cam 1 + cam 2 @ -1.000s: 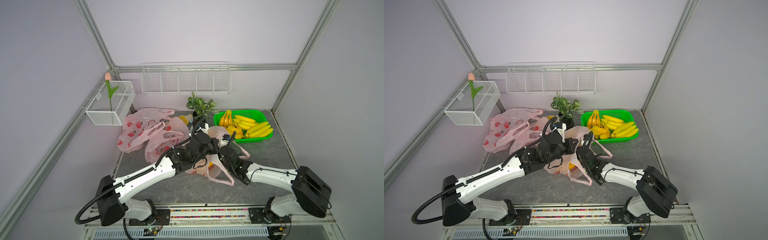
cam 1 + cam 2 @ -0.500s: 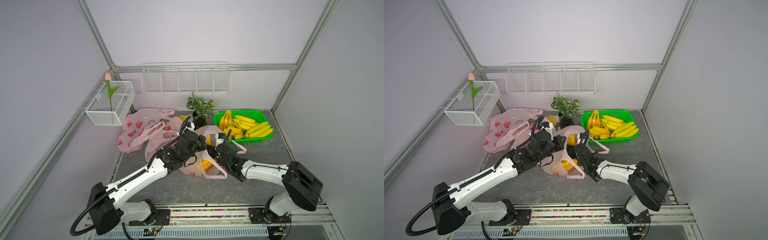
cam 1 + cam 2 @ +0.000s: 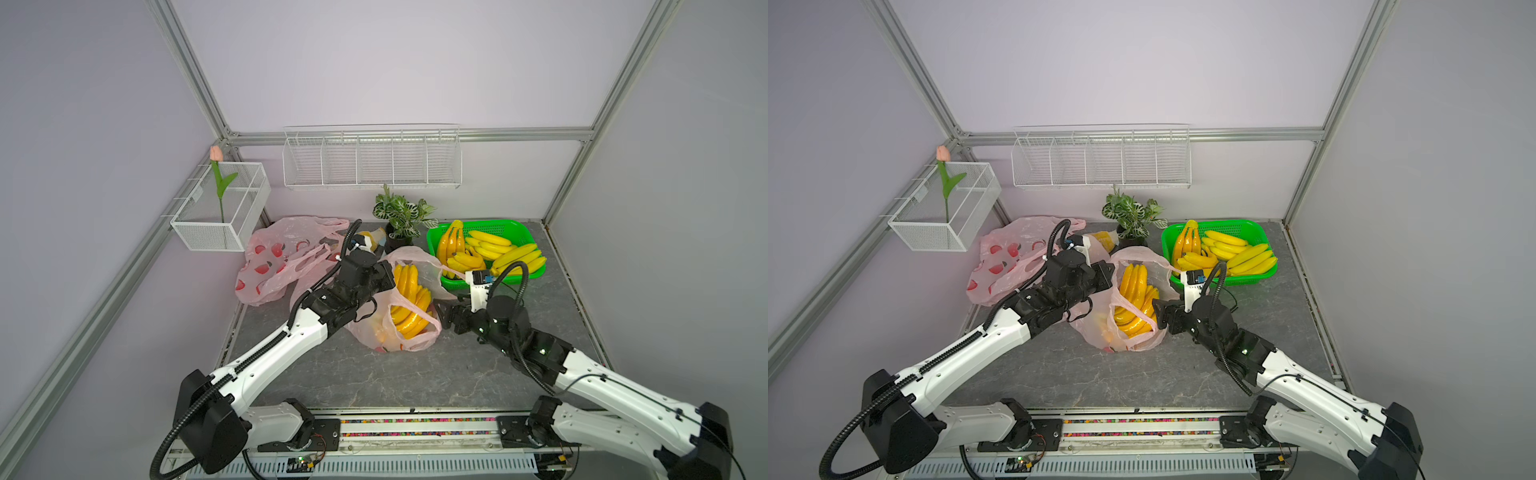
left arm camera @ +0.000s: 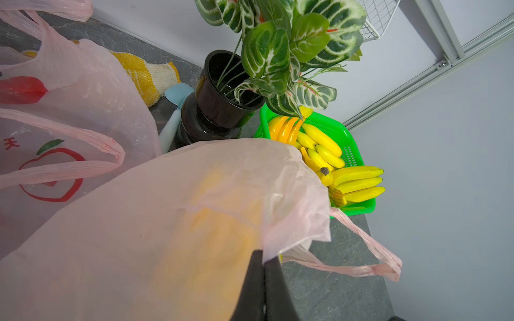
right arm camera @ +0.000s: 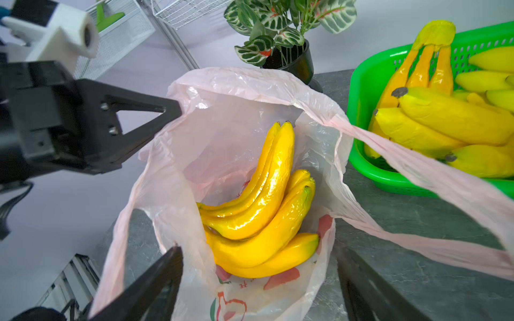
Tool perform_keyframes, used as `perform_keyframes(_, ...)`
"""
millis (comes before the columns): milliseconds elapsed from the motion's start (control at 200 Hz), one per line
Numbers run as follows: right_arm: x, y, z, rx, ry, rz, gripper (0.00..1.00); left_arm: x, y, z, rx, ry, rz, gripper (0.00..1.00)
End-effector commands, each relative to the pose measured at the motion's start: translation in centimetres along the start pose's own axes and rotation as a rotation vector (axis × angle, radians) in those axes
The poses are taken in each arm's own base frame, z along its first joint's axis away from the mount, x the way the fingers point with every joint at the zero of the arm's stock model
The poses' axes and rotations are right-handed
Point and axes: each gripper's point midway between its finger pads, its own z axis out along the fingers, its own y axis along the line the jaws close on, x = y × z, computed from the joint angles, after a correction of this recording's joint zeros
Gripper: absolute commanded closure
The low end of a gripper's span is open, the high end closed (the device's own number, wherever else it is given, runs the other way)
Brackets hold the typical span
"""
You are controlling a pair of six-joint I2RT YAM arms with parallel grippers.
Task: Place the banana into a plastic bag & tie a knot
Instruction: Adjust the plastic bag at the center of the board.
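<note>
- two banana bunches lie inside the pink plastic bag point(image 3: 374, 334), mouth open.
- several more bunches point(image 3: 513, 255) fill the green basket point(image 3: 494, 227) just beside it.
- left gripper point(image 4: 264, 262) jaws clamped on the bag's rim; right gripper point(image 3: 441, 314) jaws apart, empty.

Pale lilac matte panel walls point(image 3: 374, 75) on three sides: back, L, R. Silver aluminium frame posts point(image 3: 189, 70) run up both back corners, w/ a matching cross-bar point(image 3: 519, 134) along the back wall. Work surface is a dark grey marble-look tabletop point(image 3: 415, 374), veined white. White wire shelf rack point(image 3: 372, 160), split into compartments, hangs on the back wall at bar height. White wire-mesh box basket point(image 3: 216, 232) hooks on the L frame rail; a pink artificial tulip point(image 3: 215, 153) w/ green stem stands upright in it. Green-and-white leafed plant point(image 3: 401, 210) in a glossy black pot point(image 4: 211, 111) sits at the back, approx centre. Light even, diffuse; shadows soft.
</note>
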Motion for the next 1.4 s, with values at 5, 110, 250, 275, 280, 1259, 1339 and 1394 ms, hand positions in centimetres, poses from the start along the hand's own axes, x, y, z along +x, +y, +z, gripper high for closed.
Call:
perform_keyframes(5,2.1,1.4,-1.1,-0.107,0.082,-0.103,0.16,0.6,1.0,0.6,-0.026,0.021,0.023,1.00)
perform_keyframes(110,1.9,3.0,-2.1,-0.173,0.082,-0.136,0.21,0.8,1.3,0.8,-0.033,0.026,0.019,1.00)
perform_keyframes(250,1.9,4.1,-3.5,-0.205,0.080,-0.192,0.23,0.7,1.4,0.8,-0.042,0.022,0.021,1.00)
perform_keyframes(275,1.8,4.3,-3.7,-0.213,0.078,-0.197,0.23,0.7,1.5,0.8,-0.044,0.021,0.021,1.00)
perform_keyframes(280,1.8,4.3,-3.7,-0.214,0.077,-0.198,0.23,0.7,1.5,0.8,-0.045,0.021,0.021,1.00)
perform_keyframes(1259,1.6,7.8,-2.9,-0.312,0.117,-0.215,0.55,1.0,2.3,1.3,-0.070,0.030,0.031,1.00)
perform_keyframes(1339,1.6,7.9,-2.6,-0.304,0.124,-0.222,0.61,1.2,2.4,1.4,-0.071,0.037,0.031,1.00)
perform_keyframes(1394,1.8,7.8,-2.4,-0.295,0.135,-0.229,0.66,1.2,2.4,1.4,-0.073,0.035,0.029,1.00)
